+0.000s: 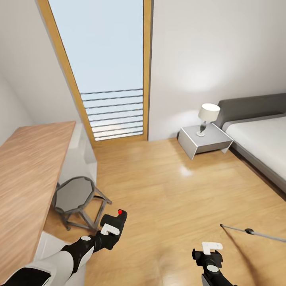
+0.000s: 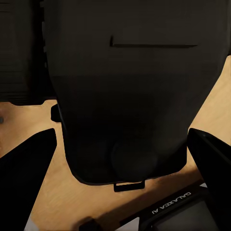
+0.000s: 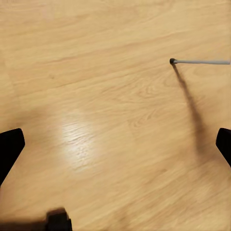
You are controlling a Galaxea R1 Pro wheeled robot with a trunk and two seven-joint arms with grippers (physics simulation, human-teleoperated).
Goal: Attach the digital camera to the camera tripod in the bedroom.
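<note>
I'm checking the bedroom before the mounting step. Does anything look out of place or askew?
Only one silver leg of the camera tripod pokes in at the right edge, low over the floor. The digital camera sits in the left gripper.

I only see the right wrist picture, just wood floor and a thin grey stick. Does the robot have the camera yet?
Observer: Yes. In the head view the left gripper holds the digital camera, red button up.
Operator: What's that stick?
Observer: It looks like a leg of the camera tripod, coming in low from the robot's right; its head isn't visible.
Operator: Is my right hand holding anything?
Observer: No, the right gripper is open above the bare floor.
</note>
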